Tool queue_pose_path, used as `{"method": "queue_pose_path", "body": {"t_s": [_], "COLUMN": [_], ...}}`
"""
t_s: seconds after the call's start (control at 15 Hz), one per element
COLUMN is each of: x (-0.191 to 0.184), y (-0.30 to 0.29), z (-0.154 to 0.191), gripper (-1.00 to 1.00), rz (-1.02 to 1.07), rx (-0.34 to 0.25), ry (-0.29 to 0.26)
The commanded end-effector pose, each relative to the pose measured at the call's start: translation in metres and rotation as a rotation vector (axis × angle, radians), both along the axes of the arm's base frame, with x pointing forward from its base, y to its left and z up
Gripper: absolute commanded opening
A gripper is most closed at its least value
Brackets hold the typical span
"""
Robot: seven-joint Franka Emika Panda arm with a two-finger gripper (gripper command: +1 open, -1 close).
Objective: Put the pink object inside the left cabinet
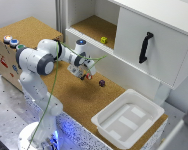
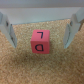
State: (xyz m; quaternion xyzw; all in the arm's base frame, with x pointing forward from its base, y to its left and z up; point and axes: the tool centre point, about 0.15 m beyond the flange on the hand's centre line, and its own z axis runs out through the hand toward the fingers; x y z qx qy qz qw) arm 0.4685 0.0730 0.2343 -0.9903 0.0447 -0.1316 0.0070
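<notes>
While exterior view has the gripper (image 1: 86, 75) low over the cork counter (image 1: 69, 92) below the left cabinet (image 1: 94, 27), the pink object itself is hard to see there. Wrist view: pink object (image 2: 40, 41) sits on cork between spread fingers (image 2: 7, 27), untouched, centred, likely for a straight pinch.
</notes>
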Motion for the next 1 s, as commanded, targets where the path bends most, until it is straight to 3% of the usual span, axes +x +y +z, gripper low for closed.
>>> {"method": "queue_pose_path", "body": {"t_s": [0.0,0.27,0.33,0.93], "x": [0.039,0.048,0.050,0.029], "y": [0.004,0.003,0.002,-0.003], "z": [-0.021,-0.025,-0.026,-0.027], "gripper": [1.00,1.00,-1.00,-1.00], "rz": [-0.032,-0.082,-0.097,-0.151], "rx": [-0.056,-0.073,-0.080,-0.123], "ry": [0.030,0.053,0.066,0.117]}}
